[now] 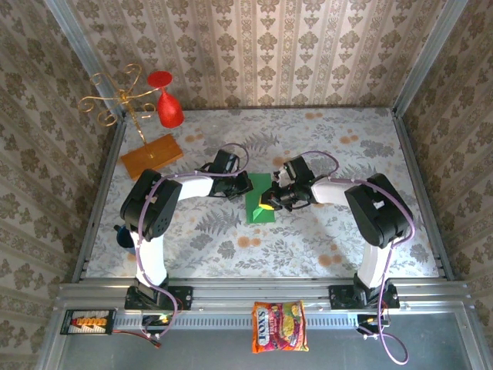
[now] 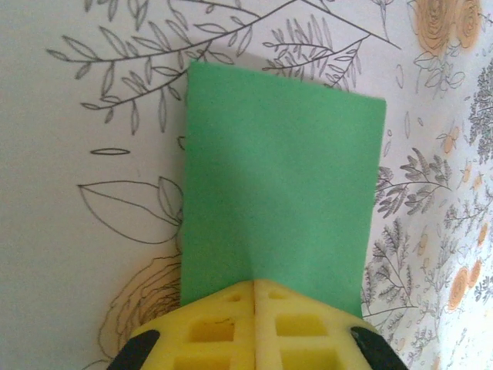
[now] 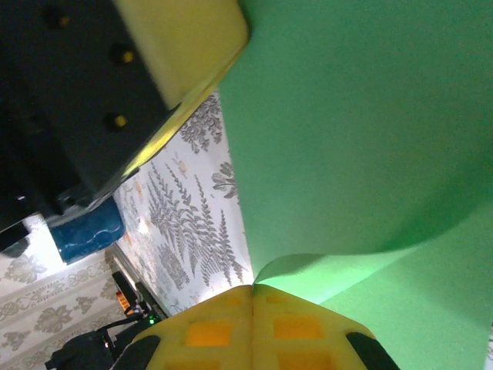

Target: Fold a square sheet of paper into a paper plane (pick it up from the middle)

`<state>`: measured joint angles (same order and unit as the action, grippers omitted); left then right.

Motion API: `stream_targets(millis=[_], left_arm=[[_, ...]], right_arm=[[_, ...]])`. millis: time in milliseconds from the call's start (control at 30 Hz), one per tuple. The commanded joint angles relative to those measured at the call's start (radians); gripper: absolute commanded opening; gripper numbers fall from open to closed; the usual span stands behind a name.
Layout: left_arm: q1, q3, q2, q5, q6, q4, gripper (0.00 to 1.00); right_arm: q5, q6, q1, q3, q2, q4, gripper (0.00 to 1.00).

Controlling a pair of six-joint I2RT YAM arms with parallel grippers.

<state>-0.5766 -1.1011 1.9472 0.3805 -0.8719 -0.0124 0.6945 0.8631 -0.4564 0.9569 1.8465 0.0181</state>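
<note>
The middle of the table (image 1: 370, 139) is crowded: the left gripper (image 1: 247, 186) and the right gripper (image 1: 269, 203) both clamp the square sheet of paper (image 1: 255, 212), each reaching in from its own side and barring the centre; the far-left corner is taken by the orange-brown board (image 1: 152, 155) and the gold stand (image 1: 115, 96) with its red glass (image 1: 167, 108). Open tabletop lies along the far edge, over the right side and in the near strip (a blue object (image 1: 123, 236) sits at the left edge); the snack packet (image 1: 279, 327) lies on the front rail (image 1: 208, 311).
</note>
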Motion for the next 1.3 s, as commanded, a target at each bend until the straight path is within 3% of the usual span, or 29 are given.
stream_targets(millis=[0,533,867,1267], left_arm=[[-0.004,-0.055,-0.057,0.002,0.056,0.071,0.08],[0.034,-0.068,-0.015,-0.040,0.102,0.152,0.08],[0.019,-0.079,0.049,-0.026,0.098,0.162,0.04],[0.013,-0.069,0.056,-0.031,0.089,0.163,0.03]], right_arm=[[-0.038,0.012,-0.005,0.019,0.020,-0.047,0.01],[-0.045,-0.017,-0.005,0.010,-0.008,-0.105,0.01],[0.031,0.004,-0.007,0.006,-0.008,0.021,0.01],[0.020,0.032,-0.017,0.076,0.074,0.073,0.00]])
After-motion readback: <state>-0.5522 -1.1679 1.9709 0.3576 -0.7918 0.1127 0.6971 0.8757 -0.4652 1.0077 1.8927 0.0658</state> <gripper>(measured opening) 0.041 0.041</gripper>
